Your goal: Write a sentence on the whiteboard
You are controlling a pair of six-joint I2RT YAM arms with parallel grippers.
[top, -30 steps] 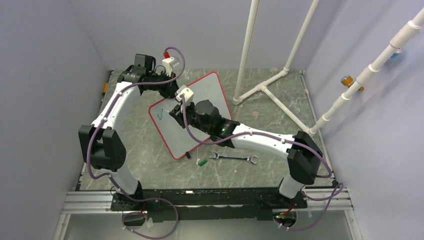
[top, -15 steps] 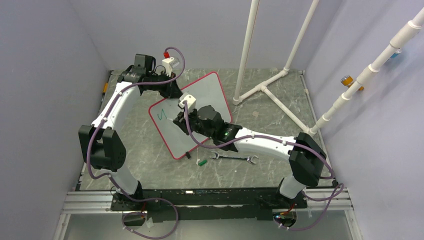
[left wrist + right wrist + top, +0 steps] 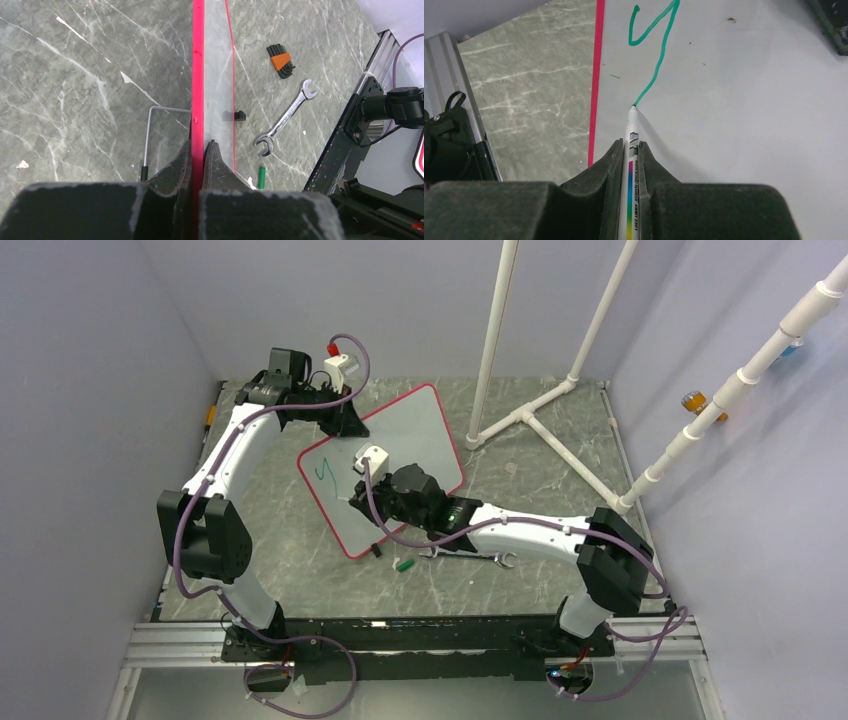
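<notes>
Whiteboard point(image 3: 410, 425) looks stiff, light, glossy (likely slippery): left tool point(image 3: 199, 145) pinches its frame; right tool point(image 3: 630, 146) grips marker point(image 3: 631, 131).

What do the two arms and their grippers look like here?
The left arm and right arm have white curved links between chunky black joints, with purple cables looping along them. A green light glows near the right wrist. The left gripper and right gripper have matte black wedge-shaped fingers, scuffed pale at the edges.
</notes>
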